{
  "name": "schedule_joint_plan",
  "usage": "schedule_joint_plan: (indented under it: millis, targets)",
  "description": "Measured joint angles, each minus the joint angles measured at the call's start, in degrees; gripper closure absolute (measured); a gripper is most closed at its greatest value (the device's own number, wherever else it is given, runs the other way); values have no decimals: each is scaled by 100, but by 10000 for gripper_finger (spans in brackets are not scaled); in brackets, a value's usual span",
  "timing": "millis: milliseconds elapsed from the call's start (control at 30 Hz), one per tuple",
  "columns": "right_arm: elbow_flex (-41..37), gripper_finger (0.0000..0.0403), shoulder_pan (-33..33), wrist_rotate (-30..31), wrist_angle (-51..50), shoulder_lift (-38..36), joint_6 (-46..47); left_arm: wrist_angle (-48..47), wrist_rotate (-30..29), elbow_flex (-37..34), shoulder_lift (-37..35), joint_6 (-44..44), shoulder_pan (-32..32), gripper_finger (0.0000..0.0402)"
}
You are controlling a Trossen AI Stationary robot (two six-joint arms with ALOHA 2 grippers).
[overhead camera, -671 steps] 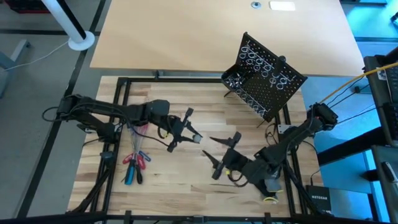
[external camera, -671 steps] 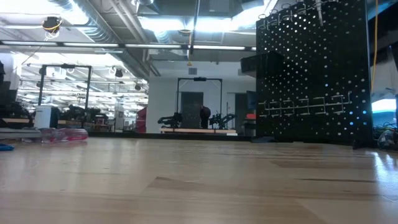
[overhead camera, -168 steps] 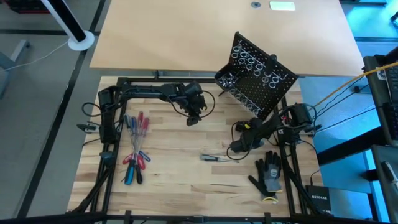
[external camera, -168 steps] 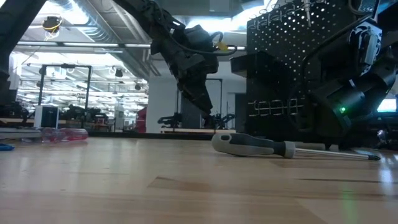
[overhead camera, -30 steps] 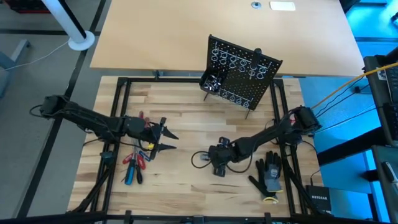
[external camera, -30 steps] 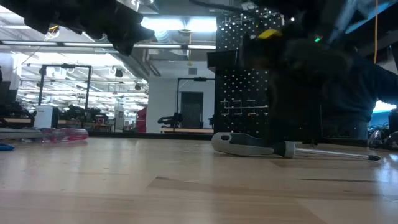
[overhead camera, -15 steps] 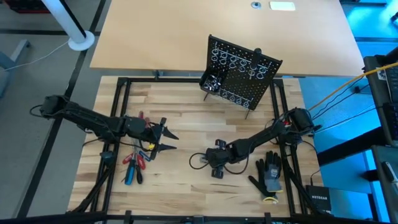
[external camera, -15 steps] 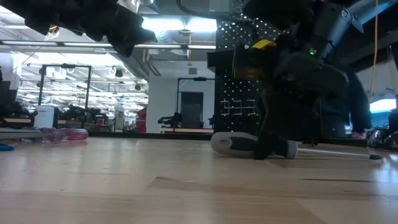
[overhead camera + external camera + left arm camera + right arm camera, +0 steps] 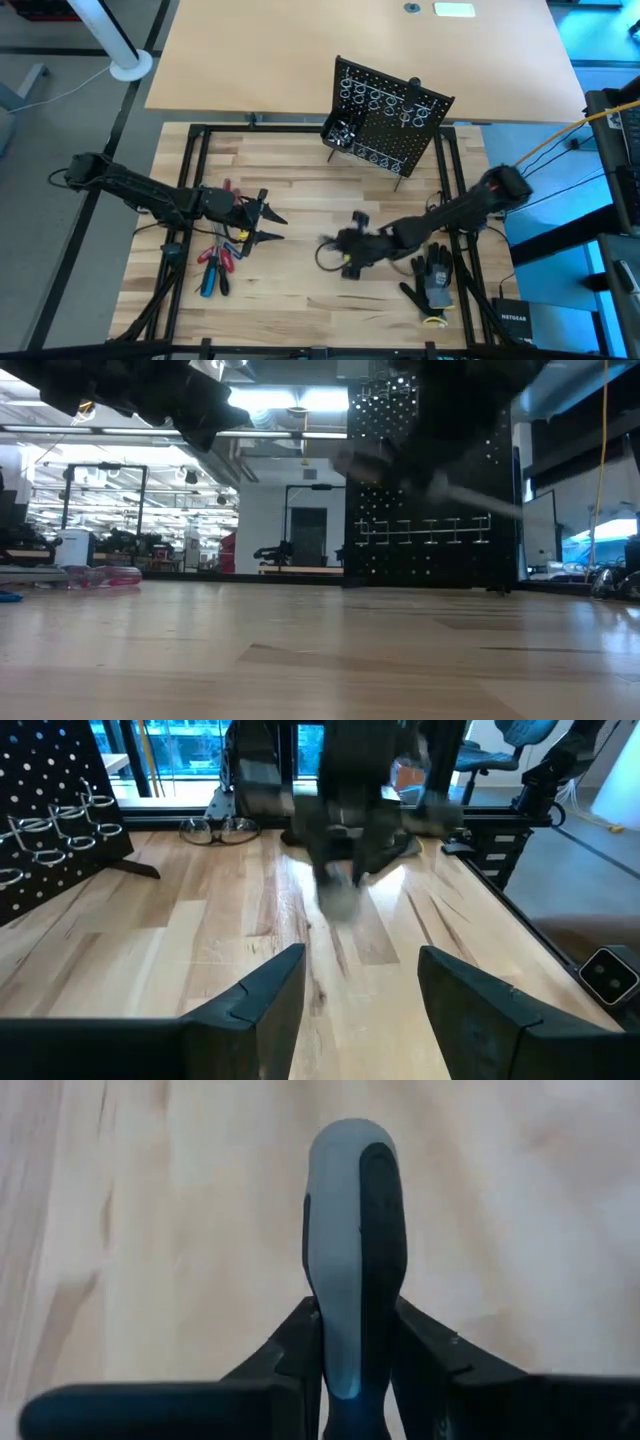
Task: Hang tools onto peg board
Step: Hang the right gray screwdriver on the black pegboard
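Two grippers are over the wooden table (image 9: 300, 300): the right gripper (image 9: 357, 1342) is clamped on the grey-and-black screwdriver (image 9: 348, 1250), its handle squeezed between both fingers and lifted clear of the tabletop near the middle, well to the left of the work glove (image 9: 433, 281). The left gripper (image 9: 272, 226) hangs with its jaws spread wide and nothing between them, close to the remaining red and blue tools (image 9: 216, 262) at the table's left side. Beyond them the peg board (image 9: 385, 118) stands upright at the far edge, well apart from the screwdriver.
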Motion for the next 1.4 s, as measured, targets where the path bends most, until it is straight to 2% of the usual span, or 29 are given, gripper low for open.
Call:
schedule_joint_plan:
  millis: [200,467,567,800,967,1167,1400]
  targets:
    - [5,317,59,1403,-329,-1309,-158,-5,0,0,0,-9,0,218]
    - [6,317,80,3208,-211,-2953,-1089,-5,0,0,0,-8,0,218]
    - [9,317,78,3770,210,-3440,-1745,-9,0,0,0,-9,0,218]
    - [9,317,76,4426,1751,-4115,-3802,-7,0,0,0,-10,0,218]
    - [9,317,73,4432,3489,-4330,-5583,-10,0,0,0,-11,0,218]
    - [10,317,-6,3534,5578,-4446,-7334,-7,0,0,0,-10,0,218]
    - [-187,317,-1120,2627,6276,-4427,-7583,-1,-63,0,0,-7,0,218]
